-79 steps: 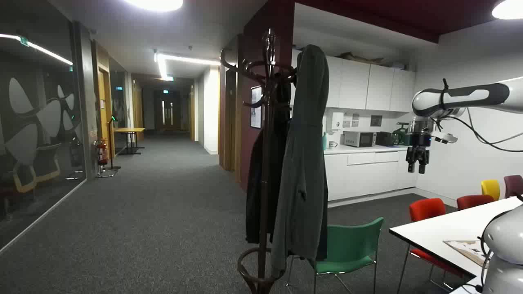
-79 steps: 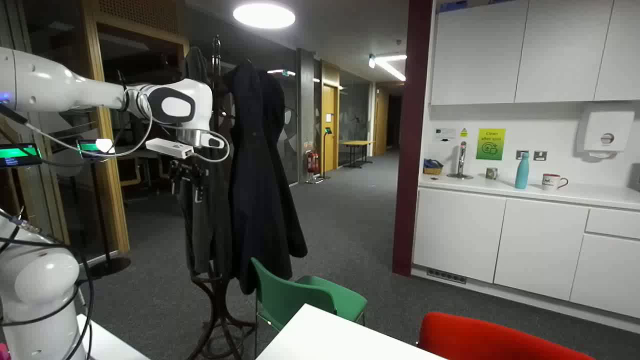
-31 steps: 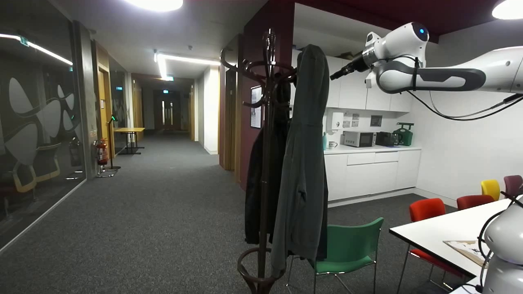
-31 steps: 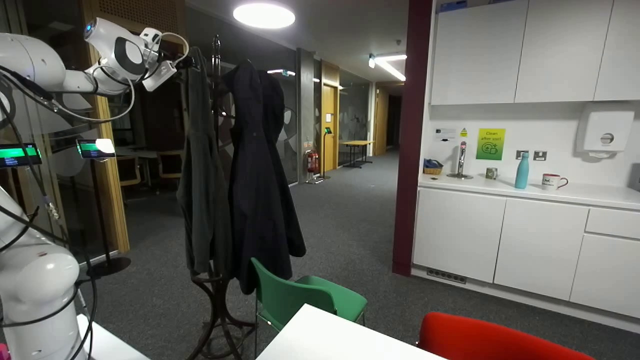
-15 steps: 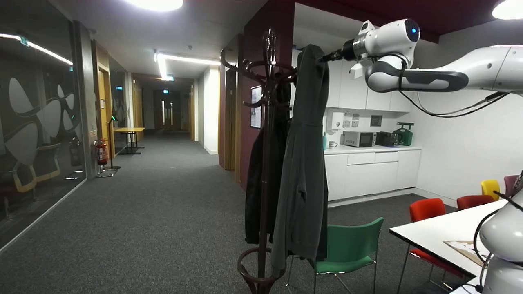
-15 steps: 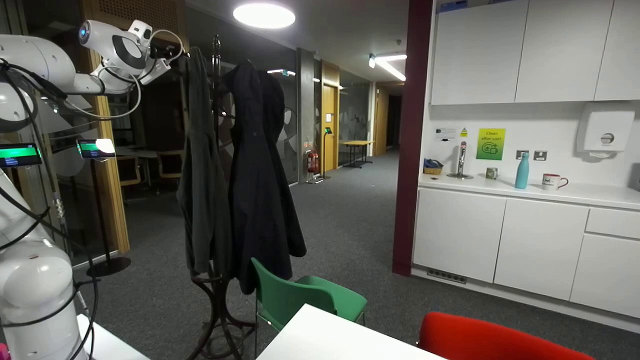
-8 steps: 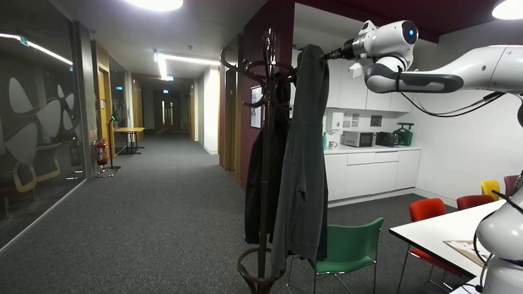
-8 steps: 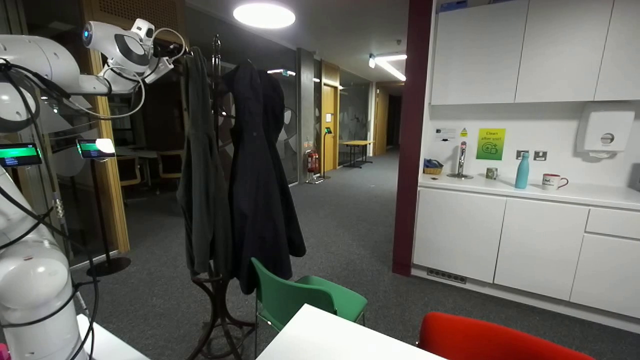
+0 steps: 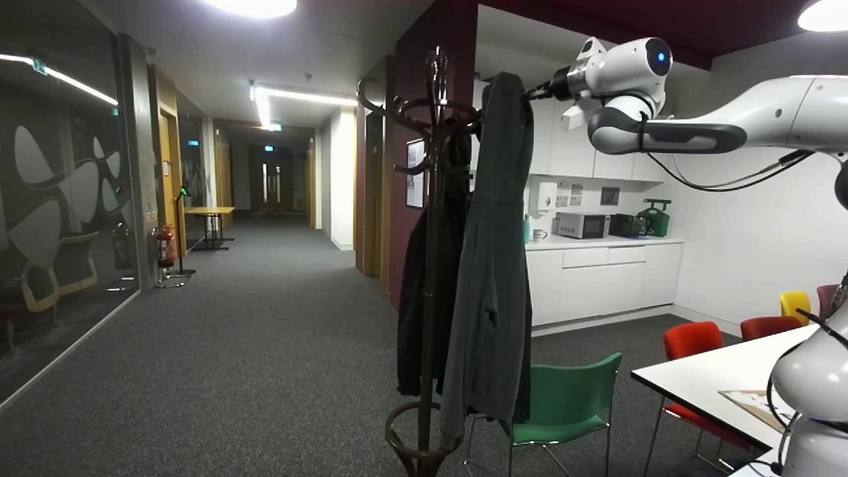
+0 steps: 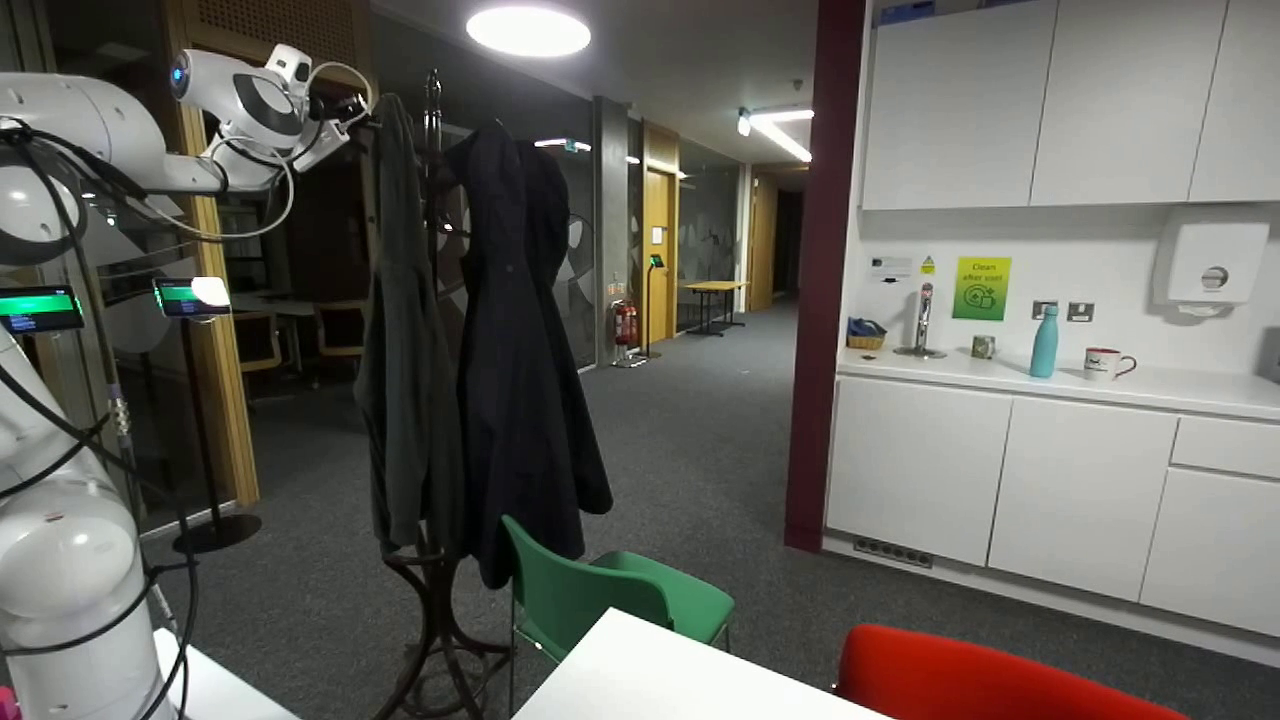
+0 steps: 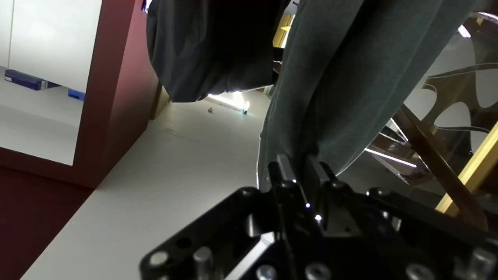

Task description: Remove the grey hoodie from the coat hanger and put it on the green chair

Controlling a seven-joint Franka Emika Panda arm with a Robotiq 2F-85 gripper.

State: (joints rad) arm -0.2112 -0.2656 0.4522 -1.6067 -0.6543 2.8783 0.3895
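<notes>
The coat hanger (image 9: pixel 430 265) carries the grey hoodie (image 9: pixel 493 265); near its top, the tool (image 11: pixel 299 168) is clamped on a small fold. A good lift likely goes upward first, slowly, unhooking the cloth before that fold slips.

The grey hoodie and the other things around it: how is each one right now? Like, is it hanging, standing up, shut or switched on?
Coat stand, upright
Grey hoodie, hanging on the stand, pinched near its top
Gripper, closed on a fold of the hoodie
Green chair, upright, hoodie not on it
Dark coat, hanging
Turquoise bottle, upright
Mug, upright
Wall cupboards, shut
Ceiling light, on
</notes>
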